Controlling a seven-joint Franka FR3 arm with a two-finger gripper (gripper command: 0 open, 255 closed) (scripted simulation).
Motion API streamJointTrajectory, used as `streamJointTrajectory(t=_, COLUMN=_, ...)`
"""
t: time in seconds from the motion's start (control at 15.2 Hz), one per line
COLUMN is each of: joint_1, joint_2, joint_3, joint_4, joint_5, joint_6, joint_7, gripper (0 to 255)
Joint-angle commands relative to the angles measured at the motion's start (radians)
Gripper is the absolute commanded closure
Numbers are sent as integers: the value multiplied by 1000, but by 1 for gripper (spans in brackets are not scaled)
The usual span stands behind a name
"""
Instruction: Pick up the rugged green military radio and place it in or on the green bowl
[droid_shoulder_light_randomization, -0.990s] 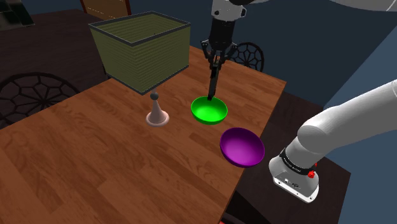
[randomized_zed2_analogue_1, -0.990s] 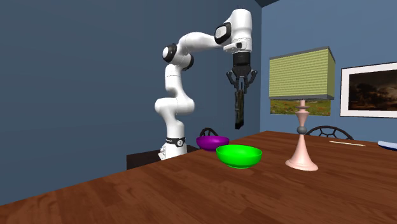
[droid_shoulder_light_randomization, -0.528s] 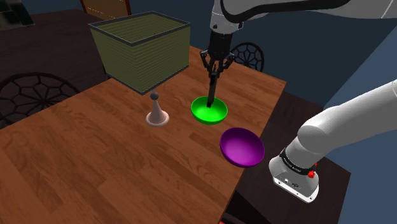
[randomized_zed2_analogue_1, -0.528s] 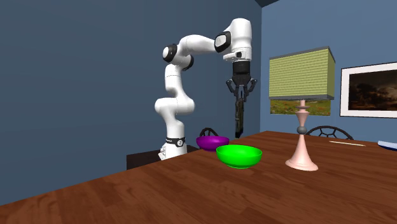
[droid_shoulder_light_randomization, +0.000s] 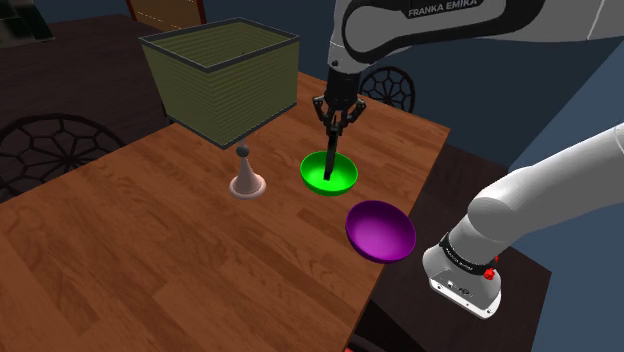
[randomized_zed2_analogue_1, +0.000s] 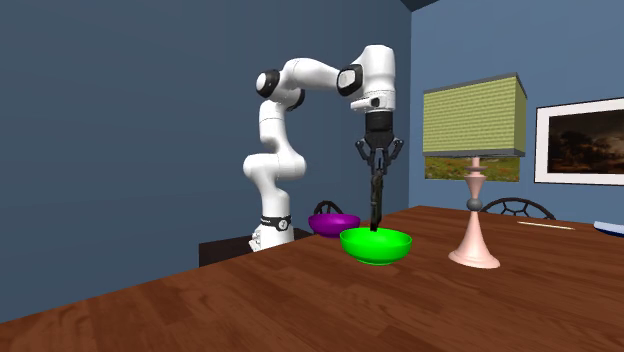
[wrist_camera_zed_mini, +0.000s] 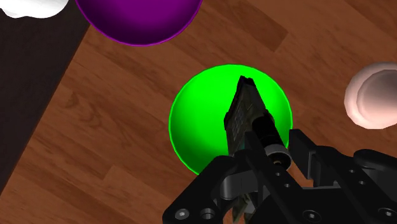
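On your counter (droid_shoulder_light_randomization: 150, 250): one green bowl (droid_shoulder_light_randomization: 347, 181), one purple bowl (droid_shoulder_light_randomization: 381, 231), one lamp (droid_shoulder_light_randomization: 222, 82). One radio (wrist_camera_zed_mini: 244, 112), clamped in your claw (wrist_camera_zed_mini: 254, 160), now lower than before, tip reaching into the green bowl.

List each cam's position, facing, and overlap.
Shoulder view: high, beside and behind the arm, looking down the table; arm reaches up-left.
Second exterior view: near table height, facing the whole arm beyond the green bowl; lamp at right.
Wrist view: on the hand, looking down past gripper and radio into the green bowl.
Shared: all three show green bowl and radio.
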Motion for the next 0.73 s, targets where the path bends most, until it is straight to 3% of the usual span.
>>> streamJointTrajectory(t=0.0, joint_1=1, joint_2=8, joint_3=6, joint_4=-19, joint_5=1, joint_6=28, joint_7=2, gripper=255)
streamJointTrajectory(t=0.59, joint_1=2, joint_2=16, joint_3=10, joint_4=-42, joint_5=2, joint_6=58, joint_7=1, gripper=255)
streamJointTrajectory(t=0.66, joint_1=2, joint_2=16, joint_3=10, joint_4=-42, joint_5=2, joint_6=58, joint_7=1, gripper=0)
